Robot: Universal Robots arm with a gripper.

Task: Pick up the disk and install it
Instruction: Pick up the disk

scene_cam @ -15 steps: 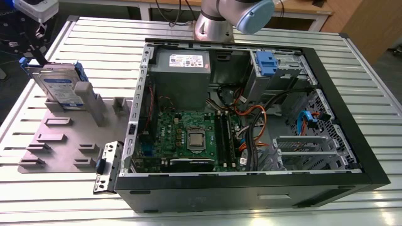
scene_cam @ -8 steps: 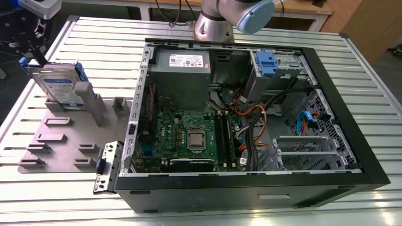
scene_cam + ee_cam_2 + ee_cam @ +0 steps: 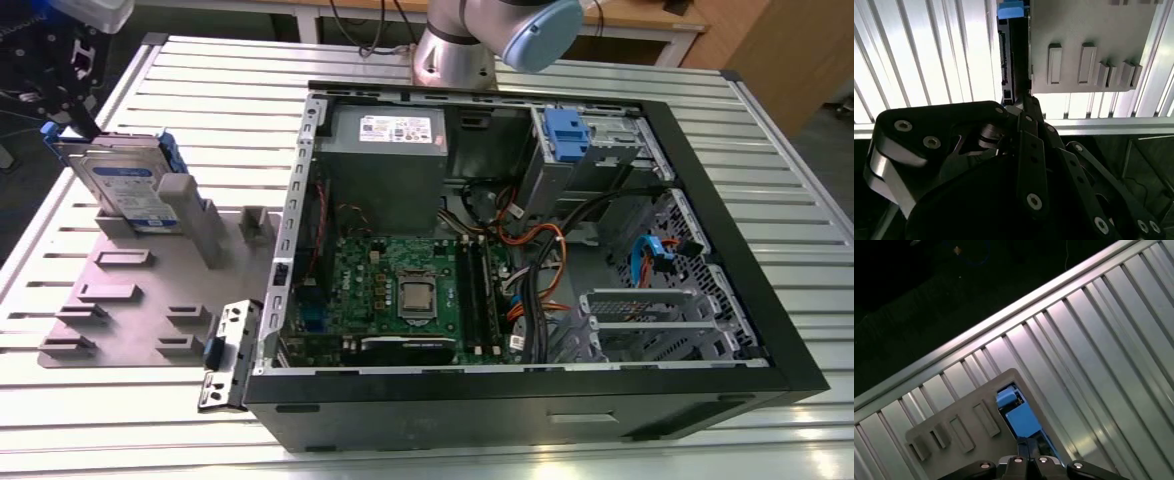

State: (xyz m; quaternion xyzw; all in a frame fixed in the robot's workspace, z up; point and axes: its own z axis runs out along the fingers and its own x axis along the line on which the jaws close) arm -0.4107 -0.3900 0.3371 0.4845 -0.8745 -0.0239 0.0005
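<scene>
The disk (image 3: 127,185) stands on edge in a slot of the grey holder plate (image 3: 134,300) at the exterior view's left, with its white-and-blue label and blue carrier frame showing. My gripper (image 3: 83,128) hangs just over the disk's far upper corner. In both wrist views I see the disk (image 3: 1011,60) (image 3: 1021,417) edge-on right beyond the gripper (image 3: 1024,99) (image 3: 1027,442), whose fingertips are drawn together, shut, with nothing visibly between them. I cannot tell whether they touch the disk.
An open black computer case (image 3: 747,200) lies on the slatted metal table (image 3: 200,90), with a blue latch on a metal drive cage (image 3: 567,135) at the back, a grey power supply (image 3: 387,130), the motherboard and cables. The arm's base (image 3: 454,55) stands behind the case.
</scene>
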